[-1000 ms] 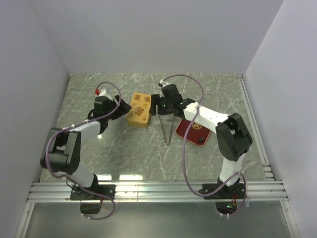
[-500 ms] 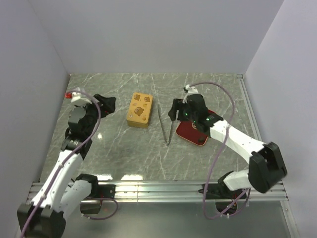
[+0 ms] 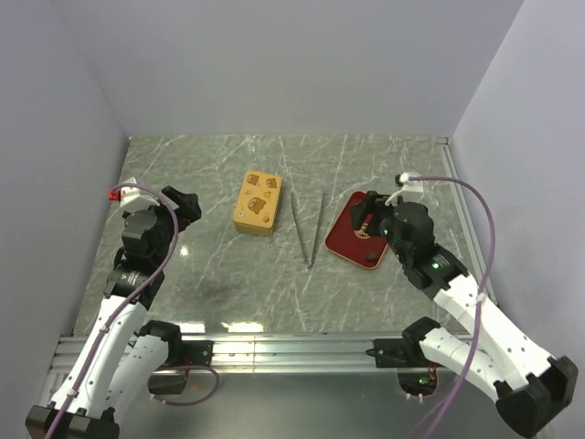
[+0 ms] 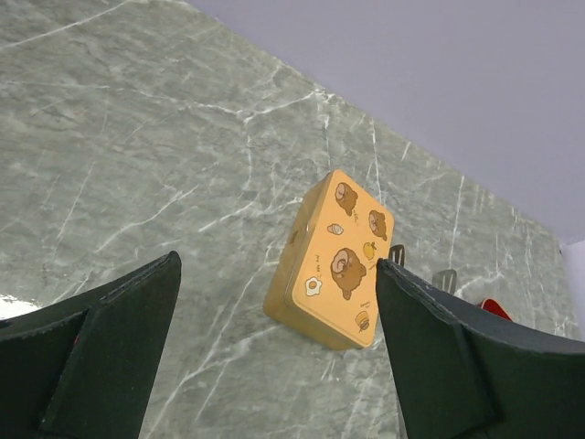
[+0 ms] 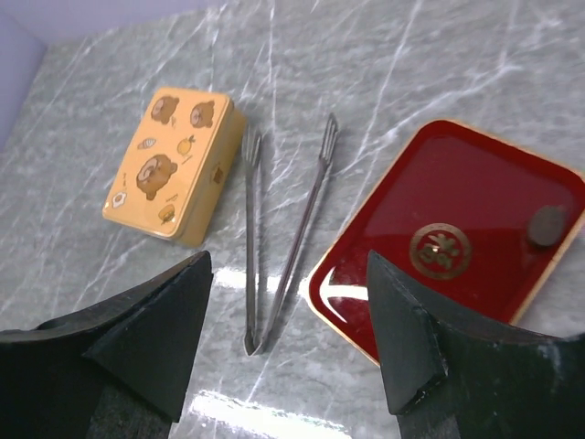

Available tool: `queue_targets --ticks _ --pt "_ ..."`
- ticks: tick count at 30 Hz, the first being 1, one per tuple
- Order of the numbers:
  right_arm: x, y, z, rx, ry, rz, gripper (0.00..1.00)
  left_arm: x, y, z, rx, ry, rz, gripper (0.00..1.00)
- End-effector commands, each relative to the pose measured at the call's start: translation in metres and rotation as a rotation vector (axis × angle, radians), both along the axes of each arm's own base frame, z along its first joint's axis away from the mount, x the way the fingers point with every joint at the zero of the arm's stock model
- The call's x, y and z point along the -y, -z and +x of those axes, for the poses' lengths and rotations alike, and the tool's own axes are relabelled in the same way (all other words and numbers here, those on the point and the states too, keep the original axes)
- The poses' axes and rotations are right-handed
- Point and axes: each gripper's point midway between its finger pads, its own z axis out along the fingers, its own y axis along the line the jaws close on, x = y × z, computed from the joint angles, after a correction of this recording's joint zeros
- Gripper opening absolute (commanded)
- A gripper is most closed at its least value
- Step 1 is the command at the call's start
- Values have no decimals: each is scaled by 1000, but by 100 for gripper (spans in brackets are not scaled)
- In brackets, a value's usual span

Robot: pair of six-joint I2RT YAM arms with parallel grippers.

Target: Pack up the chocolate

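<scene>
Both arms backed off. Left gripper (image 4: 276, 265) and right gripper (image 5: 288, 265) had fingers apart, empty. Tongs (image 3: 305, 233) lay between tin (image 3: 257, 202) (lid on) and tray (image 3: 352, 240). One chocolate chunk (image 5: 548, 225) looked unpacked.

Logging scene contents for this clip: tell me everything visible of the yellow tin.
The yellow tin is a rectangular box with rounded corners, metal by its look, its lid printed with brown cartoon bears, a fried egg and a fruit. The lid is on. It lies flat on the marbled table, left of the metal tongs and apart from them; nothing else touches it.
</scene>
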Motion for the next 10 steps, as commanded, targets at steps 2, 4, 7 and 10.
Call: queue_targets --ticks 2,4,7,10 --pt "27 -8 -12 21 96 -9 76 -6 -10 -2 24 -25 26 93" --pt "30 -13 -17 31 98 -2 76 -5 -11 -3 28 -19 27 93" --pt "36 -13 -22 19 114 -11 76 -2 -13 -4 33 2 27 92" --pt "41 -15 -28 22 127 -9 76 -1 -19 -6 55 10 28 93"
